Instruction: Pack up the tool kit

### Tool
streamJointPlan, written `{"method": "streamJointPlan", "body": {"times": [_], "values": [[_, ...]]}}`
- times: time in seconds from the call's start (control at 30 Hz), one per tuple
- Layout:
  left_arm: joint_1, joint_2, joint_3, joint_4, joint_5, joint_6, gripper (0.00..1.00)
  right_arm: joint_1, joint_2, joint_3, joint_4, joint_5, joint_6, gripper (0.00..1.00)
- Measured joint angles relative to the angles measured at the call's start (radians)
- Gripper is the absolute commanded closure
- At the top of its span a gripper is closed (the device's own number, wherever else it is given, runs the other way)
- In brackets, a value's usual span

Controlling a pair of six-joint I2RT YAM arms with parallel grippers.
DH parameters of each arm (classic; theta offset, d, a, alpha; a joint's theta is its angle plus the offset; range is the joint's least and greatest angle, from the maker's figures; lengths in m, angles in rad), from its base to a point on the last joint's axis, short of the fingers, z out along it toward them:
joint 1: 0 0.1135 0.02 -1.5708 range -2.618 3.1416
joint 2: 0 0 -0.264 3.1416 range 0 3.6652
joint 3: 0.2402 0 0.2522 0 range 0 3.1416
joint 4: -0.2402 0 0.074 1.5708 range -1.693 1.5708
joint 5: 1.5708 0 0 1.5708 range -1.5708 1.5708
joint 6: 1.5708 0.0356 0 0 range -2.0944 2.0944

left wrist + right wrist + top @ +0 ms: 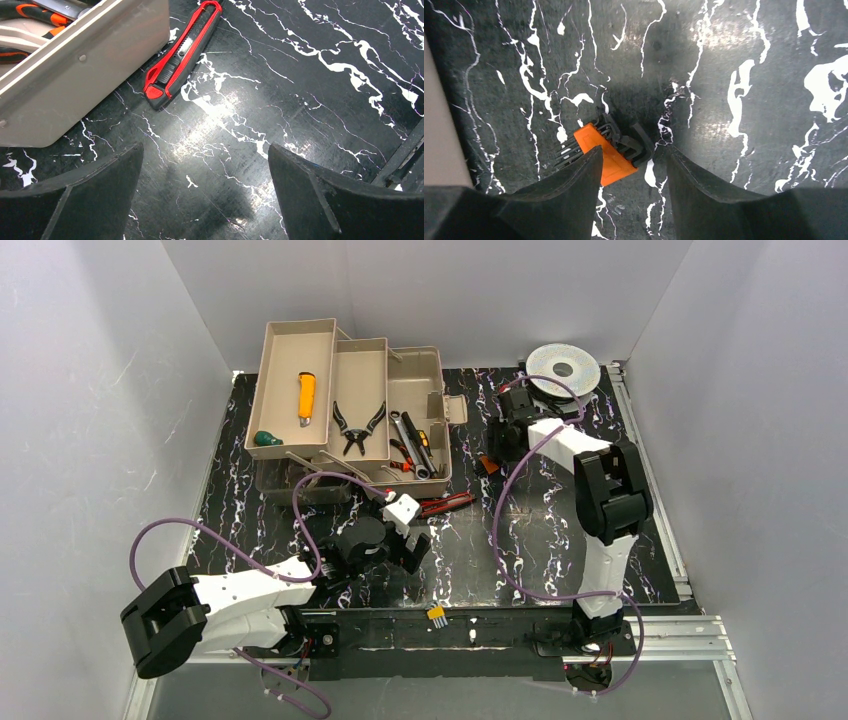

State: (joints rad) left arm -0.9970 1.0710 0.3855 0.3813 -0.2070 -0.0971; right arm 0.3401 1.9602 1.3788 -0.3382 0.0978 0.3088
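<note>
We found the toolbox (345,405) at the far left of the black marbled table (560,540), lid open and trays folded out. The left tray (285,350) held the yellow knife (306,397), and a green-handled item (265,438) lay at that tray's near corner. The pliers (357,427) lay in the middle tray, and wrenches (410,440) with other tools lay in the base compartment.

The left gripper (205,147) hung low over bare table just in front of the box. Its fingers (90,195) were spread wide with nothing between them. A red and black knife (182,52) lay on the table beside the box's near wall, ahead of that gripper and apart from it.

Right of the box, an orange holder of black hex keys (611,162) lay on the table. The right gripper (634,149) straddled it, fingers part-way together. We could not tell whether they pressed on it.

A silver wire spool (563,368) sat at the far right.
</note>
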Motion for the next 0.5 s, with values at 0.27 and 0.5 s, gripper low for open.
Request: {"method": "streamJointPlan", "body": {"times": [0.27,0.5], "values": [[0.0,0.001,0.0,0.008,0.002,0.0,0.05,0.032,0.039,0.041,-0.026,0.082,-0.025,0.46],[0.0,0.001,0.0,0.008,-0.001,0.001,0.05,0.032,0.042,0.045,-0.021,0.069,-0.027,0.67]]}}
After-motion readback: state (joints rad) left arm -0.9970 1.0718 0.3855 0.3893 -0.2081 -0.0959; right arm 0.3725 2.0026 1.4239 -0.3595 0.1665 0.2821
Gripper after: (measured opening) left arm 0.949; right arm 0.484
